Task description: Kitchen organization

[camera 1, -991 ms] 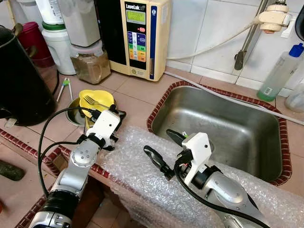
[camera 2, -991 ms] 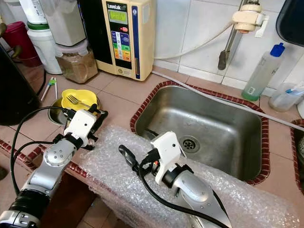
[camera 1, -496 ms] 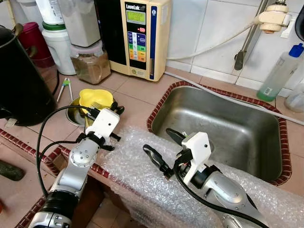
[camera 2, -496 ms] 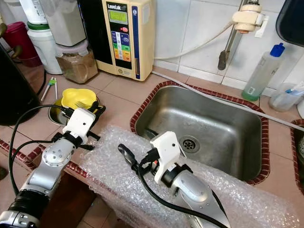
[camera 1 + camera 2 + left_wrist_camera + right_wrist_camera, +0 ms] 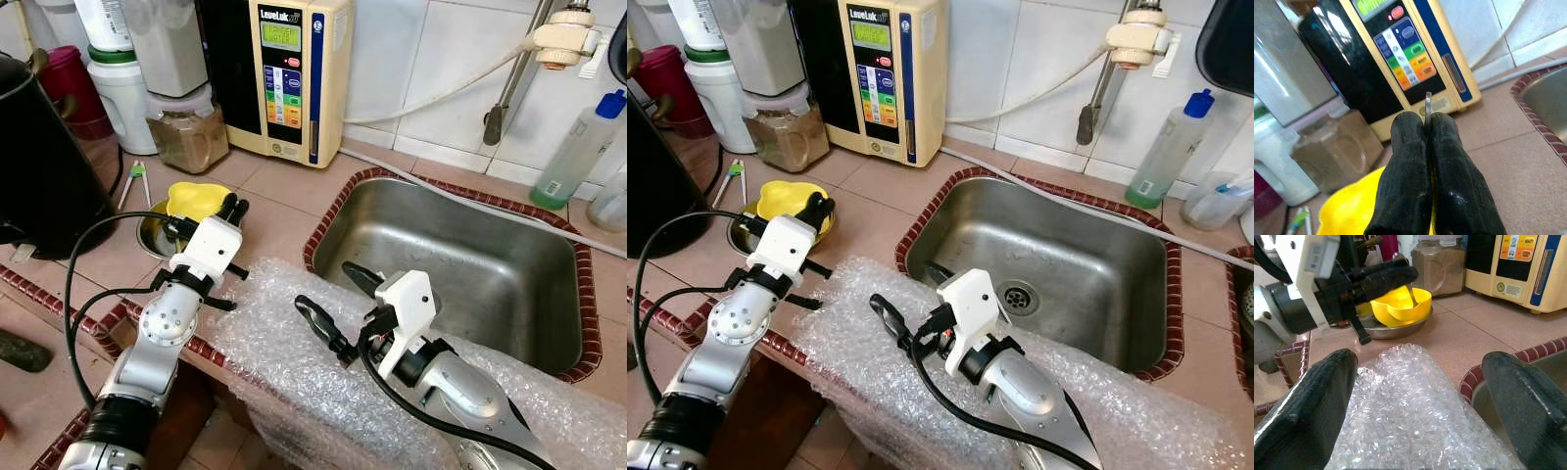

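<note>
A yellow bowl (image 5: 194,200) sits in a steel dish (image 5: 151,235) on the tiled counter, left of the sink (image 5: 331,221). My left gripper (image 5: 236,206) hovers over the bowl's right edge, shut on a metal fork (image 5: 1411,294) whose lower end hangs down into the bowl. In the left wrist view the fork's thin edge (image 5: 1428,102) sticks out between the pressed fingers (image 5: 1406,147). My right gripper (image 5: 328,292) stands open over the bubble wrap (image 5: 284,364) at the counter's front edge, nothing between its fingers (image 5: 1308,411).
A cream water ioniser (image 5: 290,70), a jar of brown powder (image 5: 186,133) and white containers stand at the back. A large black pot (image 5: 39,166) is at the left. A green-liquid bottle (image 5: 578,147) stands behind the sink's back right corner.
My left gripper has moved up and forward over the yellow bowl, lifting the fork that lay in it. The right arm has stayed put.
</note>
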Controlling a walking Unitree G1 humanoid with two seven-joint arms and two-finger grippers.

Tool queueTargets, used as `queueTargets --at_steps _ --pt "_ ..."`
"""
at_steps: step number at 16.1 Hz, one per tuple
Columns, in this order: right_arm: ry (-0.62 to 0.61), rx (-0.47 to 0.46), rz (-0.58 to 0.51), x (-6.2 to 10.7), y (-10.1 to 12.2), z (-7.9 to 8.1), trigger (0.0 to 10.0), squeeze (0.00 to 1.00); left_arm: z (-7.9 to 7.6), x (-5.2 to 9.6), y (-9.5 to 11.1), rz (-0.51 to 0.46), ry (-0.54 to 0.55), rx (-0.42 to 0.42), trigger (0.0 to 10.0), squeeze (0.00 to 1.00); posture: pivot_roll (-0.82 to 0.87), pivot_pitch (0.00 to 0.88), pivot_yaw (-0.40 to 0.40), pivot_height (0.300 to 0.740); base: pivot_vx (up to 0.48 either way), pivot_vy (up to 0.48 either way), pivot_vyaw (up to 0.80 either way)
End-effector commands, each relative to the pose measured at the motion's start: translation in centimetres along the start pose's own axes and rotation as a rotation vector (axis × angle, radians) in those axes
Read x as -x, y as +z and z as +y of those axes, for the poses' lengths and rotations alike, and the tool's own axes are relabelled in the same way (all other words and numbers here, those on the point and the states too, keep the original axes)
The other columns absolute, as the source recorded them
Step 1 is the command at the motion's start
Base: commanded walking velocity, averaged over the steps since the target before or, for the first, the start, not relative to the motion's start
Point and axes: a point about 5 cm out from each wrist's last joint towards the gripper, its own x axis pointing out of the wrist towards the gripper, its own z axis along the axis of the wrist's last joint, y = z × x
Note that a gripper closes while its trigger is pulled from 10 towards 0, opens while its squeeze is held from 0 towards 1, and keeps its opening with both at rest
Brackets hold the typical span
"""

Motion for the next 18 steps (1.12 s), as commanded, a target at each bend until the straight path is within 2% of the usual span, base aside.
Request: queueTargets --at_steps 1,3,7,8,9,11,12,14,16,18 --pt "-0.010 0.007 -0.002 -0.1 0.0 -0.3 10.0 0.00 0.6 -0.1 0.9 -0.051 0.025 -0.030 0.0 0.00 0.02 0.038 0.016 0.740 0.000 0.000 0.00" --pt "-0.019 0.013 -0.008 -0.2 0.1 -0.4 10.0 0.00 0.7 -1.1 3.5 -0.194 -0.027 -0.069 0.0 0.00 0.02 0.035 0.013 0.740 0.000 0.000 0.00" --pt "-0.043 0.025 -0.023 -0.3 0.3 -0.9 10.0 0.00 1.4 -2.2 5.5 -0.273 -0.024 -0.134 0.0 0.00 0.02 0.034 0.012 0.740 0.000 0.000 0.00" --pt "-0.065 0.029 -0.028 -0.2 0.3 -1.2 10.0 0.00 1.1 -2.4 6.1 -0.305 -0.046 -0.131 0.0 0.00 0.01 0.029 0.014 0.740 0.000 0.000 0.00" --pt "-0.081 0.041 -0.031 -0.2 0.3 -1.4 10.0 0.00 0.3 -2.6 6.7 -0.322 -0.114 -0.085 0.0 0.00 0.01 0.029 0.014 0.740 0.000 0.000 0.00" --pt "-0.084 0.089 -0.020 -0.2 0.4 -1.7 10.0 0.00 -1.1 -3.0 7.6 -0.352 -0.236 -0.050 0.0 0.00 0.01 0.030 0.014 0.740 0.000 0.000 0.00" --pt "-0.063 0.129 -0.003 -0.3 0.3 -1.7 10.0 0.00 -1.6 -3.3 7.7 -0.331 -0.269 0.031 0.0 0.00 0.01 0.030 0.014 0.740 0.000 0.000 0.00" --pt "-0.061 0.177 0.010 -0.2 0.2 -2.3 10.0 0.00 -2.8 -3.9 7.8 -0.244 -0.331 0.315 0.0 0.00 0.01 0.032 0.012 0.740 0.000 0.000 0.00" --pt "-0.113 0.274 0.014 0.0 0.5 -3.7 10.0 0.00 -3.3 -3.9 8.0 -0.242 -0.400 0.319 0.0 0.00 0.00 0.034 0.015 0.740 0.000 0.000 0.00" --pt "-0.164 0.334 -0.002 -0.1 1.0 -4.6 10.0 0.00 -3.8 -4.0 8.4 -0.225 -0.437 0.431 0.0 0.00 0.00 0.036 0.016 0.740 0.000 0.000 0.00"
